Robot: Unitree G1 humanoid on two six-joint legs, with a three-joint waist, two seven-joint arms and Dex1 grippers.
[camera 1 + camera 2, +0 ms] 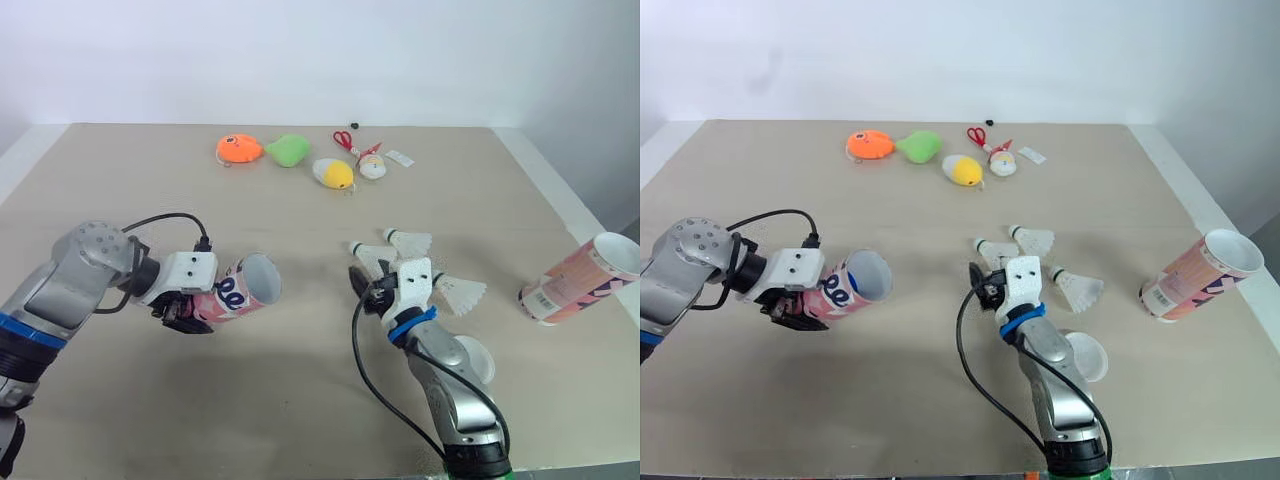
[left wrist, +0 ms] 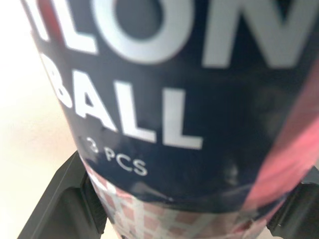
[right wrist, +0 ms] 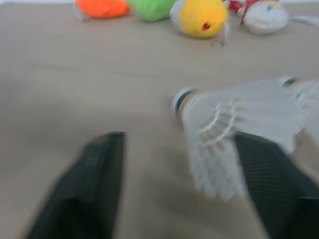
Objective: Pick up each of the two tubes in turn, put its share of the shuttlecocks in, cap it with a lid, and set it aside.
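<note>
Left eye view: a tan table was seen. One tube was held tilted, mouth up, at the left, pinched by the left gripper. A second tube stood near the right edge. The right gripper was spread at three shuttlecocks. A white lid was laid beside that arm.

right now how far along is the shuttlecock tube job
Done: nothing capped or set aside yet. In hand: the left claw grips one tube, mouth open, while the right claw hangs open at a shuttlecock on the table. Left: load the loose shuttlecocks, fit the lid, then repeat with the second tube standing at the table's right edge.
</note>
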